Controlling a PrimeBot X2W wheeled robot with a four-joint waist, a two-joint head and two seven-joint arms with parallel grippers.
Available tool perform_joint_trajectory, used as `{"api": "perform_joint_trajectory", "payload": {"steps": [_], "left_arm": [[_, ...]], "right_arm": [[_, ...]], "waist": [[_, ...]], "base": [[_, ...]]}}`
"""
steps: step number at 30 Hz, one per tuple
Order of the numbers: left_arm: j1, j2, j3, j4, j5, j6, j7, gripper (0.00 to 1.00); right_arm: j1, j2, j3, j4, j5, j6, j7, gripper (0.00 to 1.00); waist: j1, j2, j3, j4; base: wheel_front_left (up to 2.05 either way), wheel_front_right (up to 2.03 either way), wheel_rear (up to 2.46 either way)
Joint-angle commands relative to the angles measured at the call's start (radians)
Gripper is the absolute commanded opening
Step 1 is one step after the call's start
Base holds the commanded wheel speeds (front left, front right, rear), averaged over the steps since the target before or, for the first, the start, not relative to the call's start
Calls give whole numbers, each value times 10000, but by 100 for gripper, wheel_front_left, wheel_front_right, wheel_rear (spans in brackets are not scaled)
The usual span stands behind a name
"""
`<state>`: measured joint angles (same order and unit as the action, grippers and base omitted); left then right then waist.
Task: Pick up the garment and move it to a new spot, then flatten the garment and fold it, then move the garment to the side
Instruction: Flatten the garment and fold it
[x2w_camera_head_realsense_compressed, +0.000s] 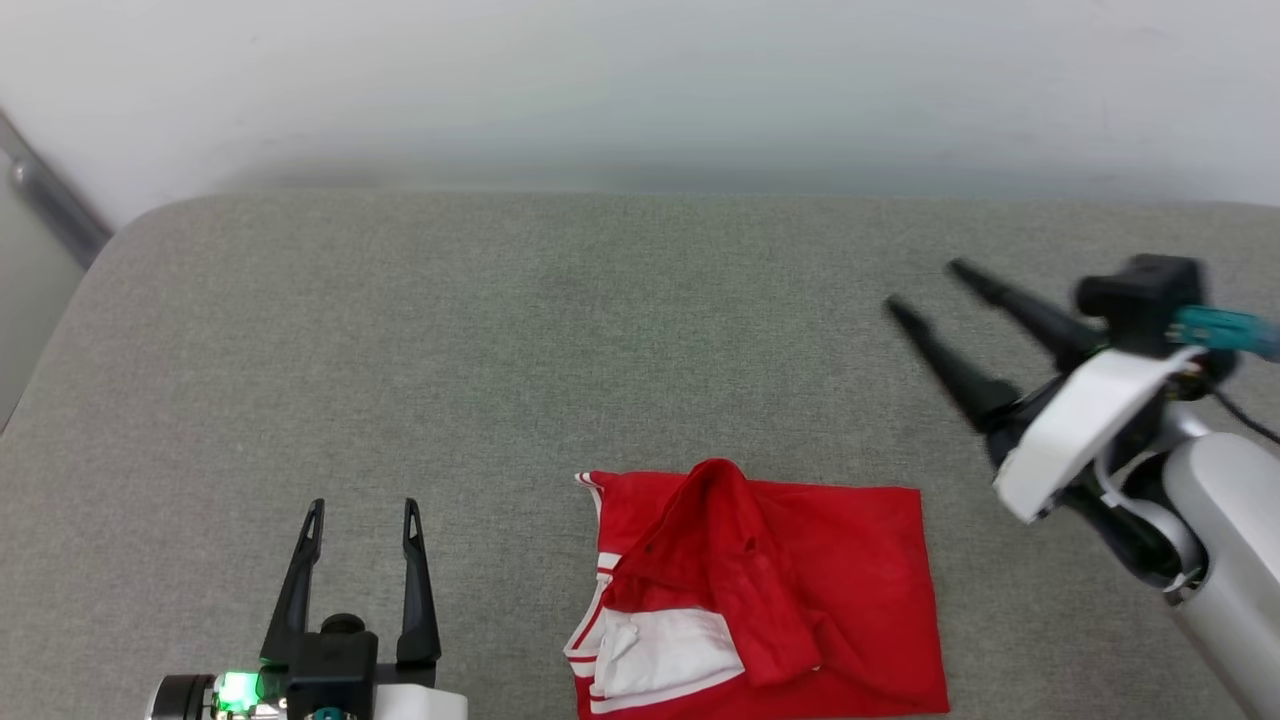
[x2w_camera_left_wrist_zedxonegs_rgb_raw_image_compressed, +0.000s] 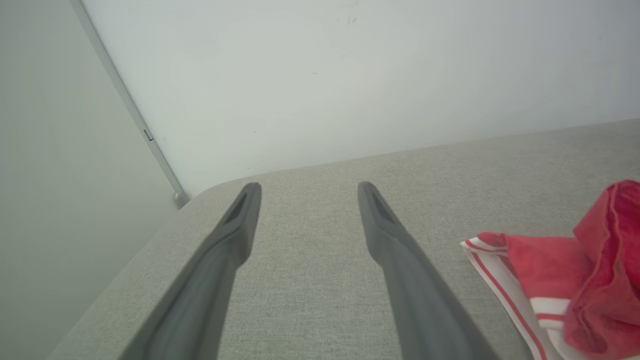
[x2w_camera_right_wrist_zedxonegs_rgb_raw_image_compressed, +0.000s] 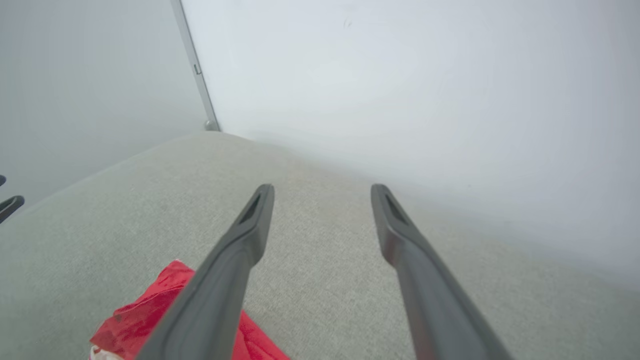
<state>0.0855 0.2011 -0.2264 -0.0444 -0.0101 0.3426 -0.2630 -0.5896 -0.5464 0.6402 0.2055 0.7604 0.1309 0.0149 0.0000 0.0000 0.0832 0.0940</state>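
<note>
- The garment (x2w_camera_head_realsense_compressed: 830, 560) lies on the grey pad (x2w_camera_head_realsense_compressed: 500, 330), at the pad's near edge and a little to the robot's right of the pad's middle. Its nearest part runs off the bottom of the head view.
- It makes a rough red rectangle. A loose ridge (x2w_camera_head_realsense_compressed: 740, 560) of red cloth is bunched on top, and a white sleeve (x2w_camera_head_realsense_compressed: 670, 650) is tucked in at its near-left corner.
- Judged from this, the folding step is in hand. The bundle is compact but not neat, and it has not yet gone to the pad's side.
- The left gripper (x2w_camera_head_realsense_compressed: 363, 505) is held high over the pad's near-left part, well apart from the cloth. Its jaws are spread wide and hold nothing.
- The right gripper (x2w_camera_head_realsense_compressed: 924, 285) hangs above the pad's right side, blurred, with its fingers aimed toward the pad's far middle. Its jaws are also wide apart and empty.
- The next move probably calls for one gripper to come down on the raised ridge and press or lay it flat. After that, a grip on an edge could shift the whole bundle toward one side of the pad without spilling the fold.
- The striped trim (x2w_camera_head_realsense_compressed: 603, 565) faces the pad's left side, and the plain red edge faces the right. Where the collar is, I cannot tell.
- The ridge runs from far to near across the pad, leaning slightly right. The bundle's own long axis cannot be settled, as its near end is cut off.
</note>
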Motion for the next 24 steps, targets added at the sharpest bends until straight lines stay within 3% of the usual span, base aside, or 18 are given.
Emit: {"api": "perform_joint_trajectory", "payload": {"steps": [1, 4, 8, 15, 24], "left_arm": [[122, 27, 23, -33, 45, -20, -23, 100], [170, 29, 36, -75, 61, -8, -23, 100], [313, 70, 6, -124, 84, -30, -23, 100], [461, 111, -97, -260, 152, -29, -23, 100], [642, 176, -182, -475, 77, -52, -23, 100]], "right_arm": [[267, 157, -382, 207, -386, -4, -469, 100], [805, 564, -1733, 829, -1605, -4, -1784, 100], [1615, 1230, -3301, 1099, -3105, -6, -2621, 100], [3472, 2675, -5519, -599, -4891, -4, -2796, 100], [5688, 4060, -6694, -1759, -5545, -4, -2796, 100]], "waist": [[0, 0, -67, -58], [0, 0, -163, -125], [0, 0, -305, -202], [0, 0, -441, -263], [0, 0, -652, -304]], "base": [[0, 0, 0], [0, 0, 0], [0, 0, 0], [0, 0, 0], [0, 0, 0]]}}
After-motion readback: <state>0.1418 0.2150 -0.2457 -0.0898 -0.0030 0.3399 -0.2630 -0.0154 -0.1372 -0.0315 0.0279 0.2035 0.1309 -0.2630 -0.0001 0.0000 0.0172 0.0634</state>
